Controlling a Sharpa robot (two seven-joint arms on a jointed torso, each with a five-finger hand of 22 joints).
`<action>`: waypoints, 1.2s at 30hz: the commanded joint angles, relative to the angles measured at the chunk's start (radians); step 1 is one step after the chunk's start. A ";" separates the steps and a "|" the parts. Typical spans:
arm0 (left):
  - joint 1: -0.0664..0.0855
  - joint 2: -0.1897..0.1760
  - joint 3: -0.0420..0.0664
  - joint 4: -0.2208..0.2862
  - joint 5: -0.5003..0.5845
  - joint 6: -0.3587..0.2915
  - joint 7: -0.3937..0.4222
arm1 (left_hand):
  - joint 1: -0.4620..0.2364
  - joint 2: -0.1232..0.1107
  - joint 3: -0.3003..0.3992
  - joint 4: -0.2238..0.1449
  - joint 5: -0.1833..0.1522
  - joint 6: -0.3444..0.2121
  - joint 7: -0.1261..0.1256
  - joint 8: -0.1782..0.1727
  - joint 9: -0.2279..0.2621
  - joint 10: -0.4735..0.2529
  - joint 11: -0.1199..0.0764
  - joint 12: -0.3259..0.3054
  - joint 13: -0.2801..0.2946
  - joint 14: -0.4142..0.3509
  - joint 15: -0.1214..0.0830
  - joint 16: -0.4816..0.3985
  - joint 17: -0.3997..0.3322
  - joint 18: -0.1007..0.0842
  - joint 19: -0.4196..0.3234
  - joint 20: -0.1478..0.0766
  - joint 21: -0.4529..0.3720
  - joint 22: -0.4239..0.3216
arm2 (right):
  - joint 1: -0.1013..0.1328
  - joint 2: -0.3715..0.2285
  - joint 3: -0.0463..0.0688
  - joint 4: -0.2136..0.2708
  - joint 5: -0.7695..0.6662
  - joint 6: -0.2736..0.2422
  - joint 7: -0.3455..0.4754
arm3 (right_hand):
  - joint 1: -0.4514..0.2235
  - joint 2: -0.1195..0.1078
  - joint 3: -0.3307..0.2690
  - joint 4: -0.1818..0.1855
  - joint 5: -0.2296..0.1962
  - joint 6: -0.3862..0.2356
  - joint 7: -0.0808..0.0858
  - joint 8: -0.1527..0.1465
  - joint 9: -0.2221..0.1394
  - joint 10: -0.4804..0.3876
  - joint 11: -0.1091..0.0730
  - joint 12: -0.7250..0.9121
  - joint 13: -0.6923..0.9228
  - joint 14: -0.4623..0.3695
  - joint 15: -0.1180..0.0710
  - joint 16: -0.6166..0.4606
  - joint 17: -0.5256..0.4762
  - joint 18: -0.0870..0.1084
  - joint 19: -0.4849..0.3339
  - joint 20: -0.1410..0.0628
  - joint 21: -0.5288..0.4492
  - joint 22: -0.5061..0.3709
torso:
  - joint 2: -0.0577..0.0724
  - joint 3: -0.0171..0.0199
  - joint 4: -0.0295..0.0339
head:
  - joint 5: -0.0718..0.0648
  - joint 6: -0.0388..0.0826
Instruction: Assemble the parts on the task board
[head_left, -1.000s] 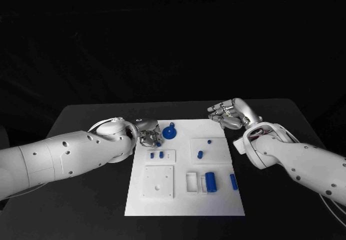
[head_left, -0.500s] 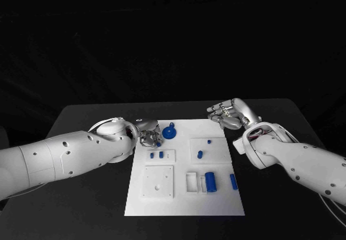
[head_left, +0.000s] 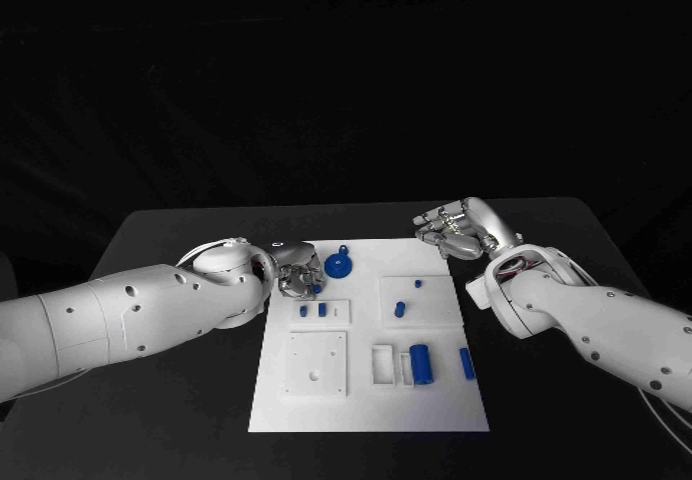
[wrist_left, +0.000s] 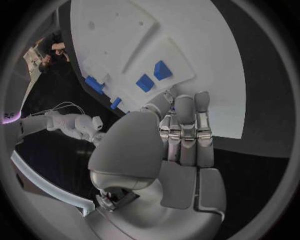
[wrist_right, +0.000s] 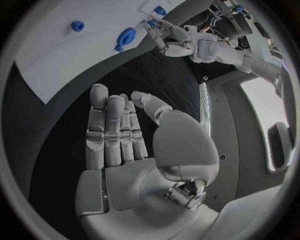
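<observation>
Black table under you carries the white task board (head_left: 368, 400). Your left hand (head_left: 299, 268), fingers curled, sits at the board's far left edge; whether it holds anything, you cannot tell. The round blue part (head_left: 339, 265) lies just beside it, toward the right. Your right hand (head_left: 456, 228) is open and empty, farther off.

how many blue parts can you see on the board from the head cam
8: a round one near the far edge, one by the left hand, two left of centre, two right of centre, and two long ones near the front. The left hand may hide more.
</observation>
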 joint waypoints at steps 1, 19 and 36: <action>-0.002 0.000 -0.001 0.004 -0.002 0.007 0.005 | 0.001 -0.010 0.000 -0.008 -0.004 -0.010 -0.004 -0.004 -0.001 -0.011 0.000 0.006 0.001 -0.007 0.000 -0.007 -0.002 0.014 -0.006 0.002 0.005 0.022 | -0.001 0.000 0.000 0.001 -0.005 0.016 0.008 | -0.003 0.003 0.007 0.001 0.004 0.002 0.005 -0.004 -0.001 -0.008 -0.001 -0.007 -0.001 -0.003 0.002 0.003 -0.002 0.017 0.028 0.006 -0.005 0.010 | 0.000 -0.0001 0.0001 | 0.001 0.000; -0.002 -0.019 -0.001 -0.008 -0.001 -0.058 0.008 | 0.008 -0.020 0.015 -0.020 0.001 -0.040 -0.005 -0.004 -0.001 -0.062 0.022 0.006 0.000 -0.011 0.013 -0.011 -0.006 0.026 -0.014 0.011 0.016 0.023 | -0.002 -0.003 0.000 0.002 -0.151 0.230 -0.095 | 0.019 0.001 -0.045 -0.021 -0.099 -0.008 0.012 -0.003 -0.001 -0.068 0.019 -0.016 -0.006 0.005 0.016 0.017 -0.005 0.033 0.038 0.020 -0.007 0.007 | 0.000 0.0006 -0.0001 | -0.007 0.007; -0.001 -0.065 0.017 -0.051 0.418 -0.286 0.138 | -0.005 -0.068 0.092 -0.070 0.020 0.009 0.058 -0.002 0.000 -0.116 0.057 0.006 0.000 -0.135 0.048 -0.374 -0.163 0.019 -0.178 0.049 -0.056 -0.011 | -0.003 -0.018 0.000 0.025 -0.539 0.439 -0.222 | 0.023 -0.005 -0.134 -0.034 -0.201 -0.028 0.003 -0.004 -0.001 -0.106 0.026 -0.018 -0.007 0.024 0.023 0.040 -0.002 0.037 0.040 0.028 0.095 0.019 | 0.000 0.0010 0.0000 | -0.023 0.015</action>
